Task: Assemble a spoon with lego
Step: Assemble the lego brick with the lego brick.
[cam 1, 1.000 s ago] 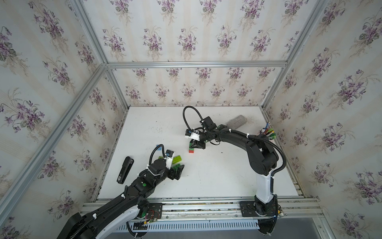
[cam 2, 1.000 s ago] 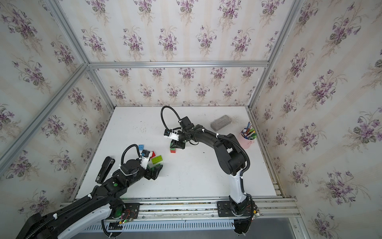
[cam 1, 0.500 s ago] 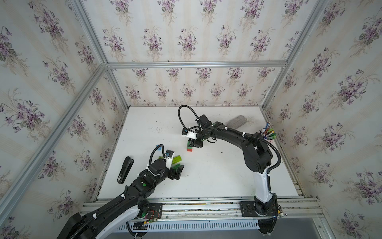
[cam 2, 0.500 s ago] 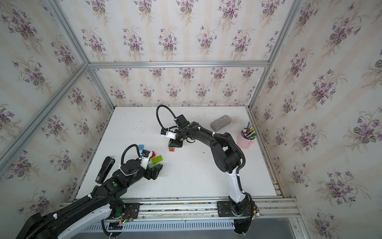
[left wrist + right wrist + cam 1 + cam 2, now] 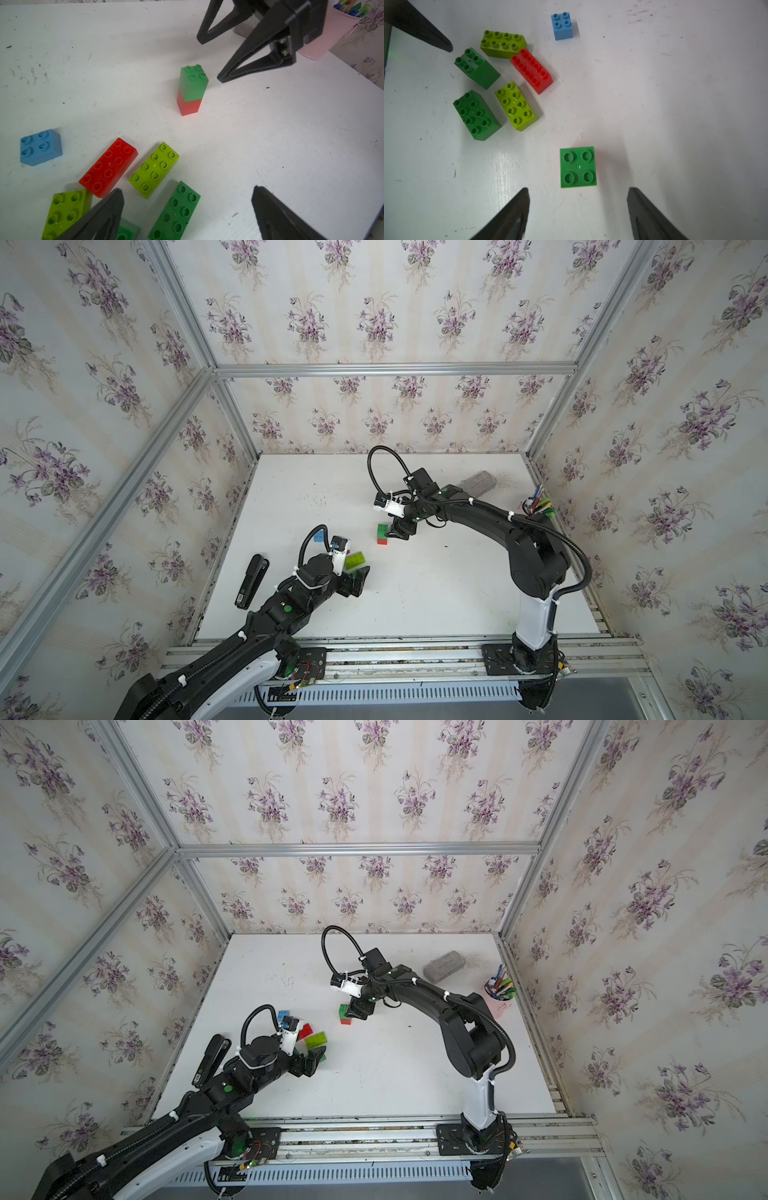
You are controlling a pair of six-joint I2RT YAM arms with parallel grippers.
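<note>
1. Nearest the base rail, the left gripper (image 5: 358, 577) hangs low over the white table (image 5: 436, 605). Its fingers are spread wide and there's nothing in them.
2. Under and around it is the loose lego pile, packed close together: a dark green oblong (image 5: 174, 212), a lime oblong (image 5: 153, 169), a second lime oblong (image 5: 66, 212), a red oblong (image 5: 108, 167) and a dark green square (image 5: 476, 67). A blue square brick (image 5: 40, 147) sits a bit apart from the rest. Off by the left wall lies a black bar-shaped thing (image 5: 251, 580).
3. Further out, about mid-table, the spoon is only a two-brick stack (image 5: 382, 534) – a green square brick (image 5: 578, 167) on a red square brick (image 5: 189, 107). It stands upright, clear of the pile.
4. Just to the right of the stack is the right gripper (image 5: 579, 190), fingers parted and gripping nothing. One fingertip (image 5: 220, 79) is right beside the top of the green brick, with a small gap showing.
5. Far right corner: a grey block (image 5: 442, 966) and a pink cup of pens (image 5: 498, 998).
</note>
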